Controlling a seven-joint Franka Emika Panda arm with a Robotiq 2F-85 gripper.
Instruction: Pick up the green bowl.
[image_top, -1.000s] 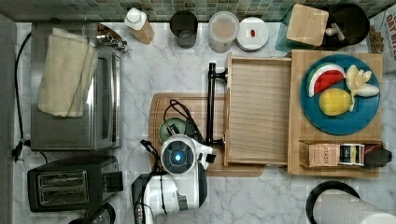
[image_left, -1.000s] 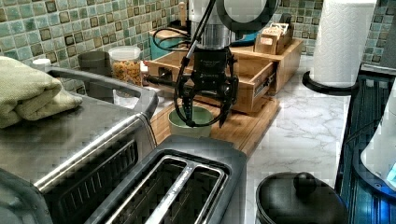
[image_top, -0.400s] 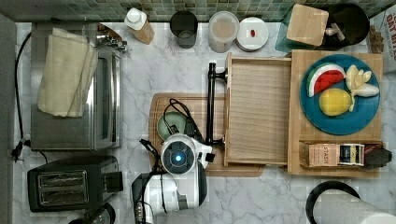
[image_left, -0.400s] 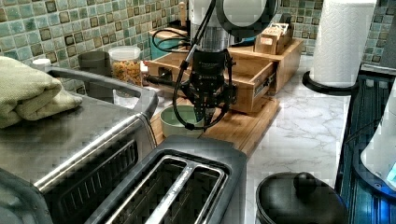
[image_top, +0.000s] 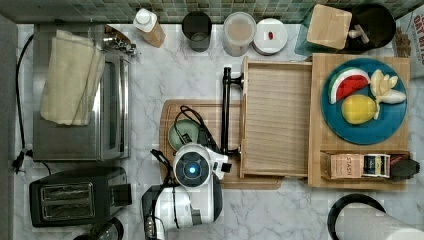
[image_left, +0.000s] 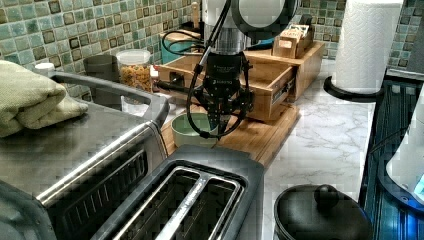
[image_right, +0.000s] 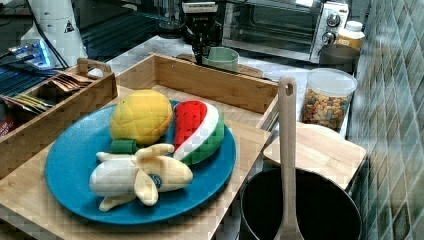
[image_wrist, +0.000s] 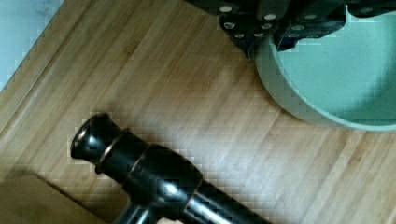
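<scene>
The green bowl is small and pale sage, and it stands on the wooden board beside the toaster oven. My gripper reaches straight down at the bowl's rim, on the side toward the left view's right. In the wrist view the gripper is shut on the rim of the bowl, one finger outside the wall and one inside. The right view has the gripper at the left edge of the bowl. The bowl's base rests on the board.
The board lies against a wooden tray whose black handle runs close beside the bowl. A toaster oven and a toaster stand on the top view's left. A blue plate of toy fruit sits far right.
The fingers hung wide open around the bowl's rim a second ago and have since closed onto it. The arm has stayed over the same spot.
</scene>
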